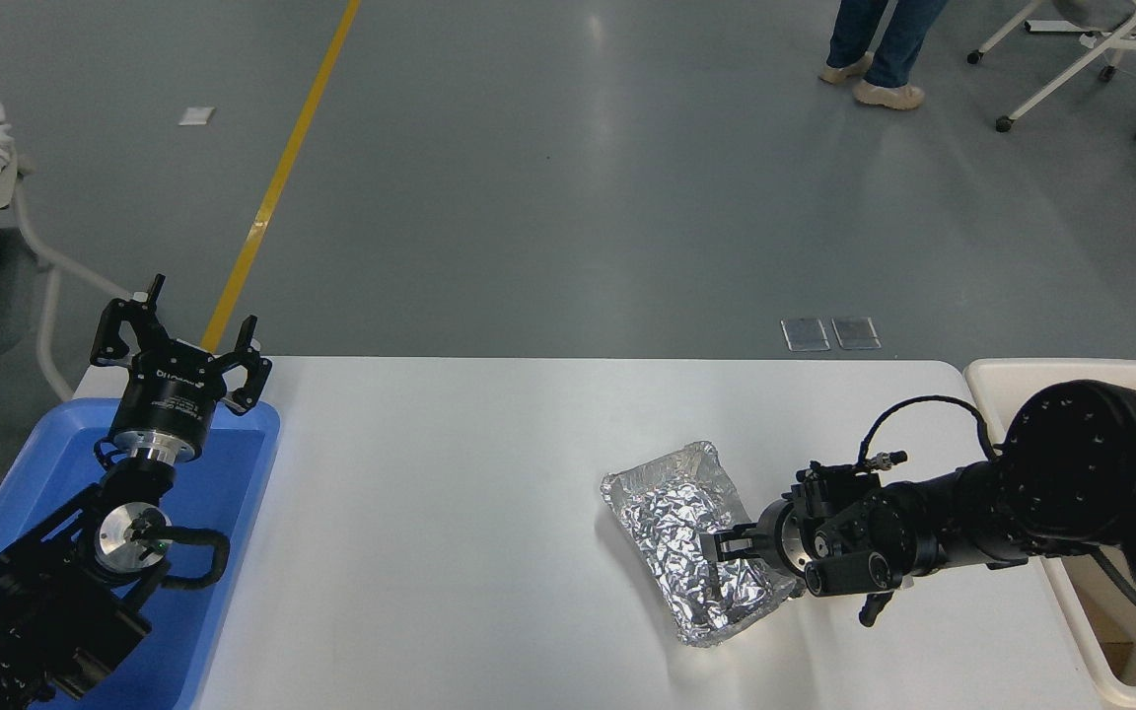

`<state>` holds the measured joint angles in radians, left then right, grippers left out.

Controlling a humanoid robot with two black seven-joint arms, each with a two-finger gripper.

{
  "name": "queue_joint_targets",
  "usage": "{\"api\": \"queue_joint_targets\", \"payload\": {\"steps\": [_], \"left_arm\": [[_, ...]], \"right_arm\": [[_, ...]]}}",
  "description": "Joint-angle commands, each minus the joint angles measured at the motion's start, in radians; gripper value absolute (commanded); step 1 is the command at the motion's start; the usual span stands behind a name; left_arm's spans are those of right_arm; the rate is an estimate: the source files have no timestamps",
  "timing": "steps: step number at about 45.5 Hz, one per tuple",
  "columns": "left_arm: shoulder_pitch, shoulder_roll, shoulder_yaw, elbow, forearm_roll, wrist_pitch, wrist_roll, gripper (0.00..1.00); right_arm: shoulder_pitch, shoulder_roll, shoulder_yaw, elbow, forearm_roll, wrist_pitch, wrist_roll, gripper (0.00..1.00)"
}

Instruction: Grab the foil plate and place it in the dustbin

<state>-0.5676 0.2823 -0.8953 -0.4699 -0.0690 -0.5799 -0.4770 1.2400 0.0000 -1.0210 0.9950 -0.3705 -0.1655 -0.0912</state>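
1. Right gripper (718, 545) comes in from the frame's right, low over the foil plate (694, 540); its fingertips sit at the plate's right rim, but whether they are apart or pinching it I cannot tell.
2. Foil plate lies right of centre on the white table (450, 513), tilted diagonally.
3. Risk: thin crinkled foil may crumple or slip from a shallow rim grip, dropping short of the dustbin (1100, 631).
4. Room: the dustbin stands at the right edge, partly behind the arm; open tabletop lies between.
5. Left gripper (178, 350), fingers spread, is parked at lower left over the blue tray (233, 473).
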Motion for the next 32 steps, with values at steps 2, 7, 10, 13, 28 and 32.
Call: {"api": "queue_joint_targets", "payload": {"steps": [2, 7, 10, 13, 28, 32], "left_arm": [[0.000, 0.000, -0.001, 0.001, 0.000, 0.000, 0.000, 0.99], [0.000, 0.000, 0.001, 0.001, 0.000, 0.000, 0.000, 0.99], [0.000, 0.000, -0.001, 0.001, 0.000, 0.000, 0.000, 0.99], [0.000, 0.000, 0.001, 0.001, 0.000, 0.000, 0.001, 0.99], [0.000, 0.000, 0.001, 0.001, 0.000, 0.000, 0.000, 0.99], [0.000, 0.000, 0.001, -0.001, 0.000, 0.000, 0.000, 0.99]], "right_arm": [[-0.001, 0.000, 0.001, 0.001, -0.008, -0.003, -0.001, 0.04], [0.004, 0.000, 0.001, 0.002, -0.007, -0.005, 0.001, 0.00], [0.009, 0.000, 0.001, 0.004, -0.007, -0.006, 0.001, 0.00], [0.015, 0.000, 0.001, 0.008, -0.007, -0.006, 0.001, 0.00], [0.168, 0.000, 0.019, 0.116, -0.007, -0.003, 0.008, 0.00], [0.242, -0.003, 0.039, 0.175, -0.007, 0.006, 0.011, 0.00]]}}
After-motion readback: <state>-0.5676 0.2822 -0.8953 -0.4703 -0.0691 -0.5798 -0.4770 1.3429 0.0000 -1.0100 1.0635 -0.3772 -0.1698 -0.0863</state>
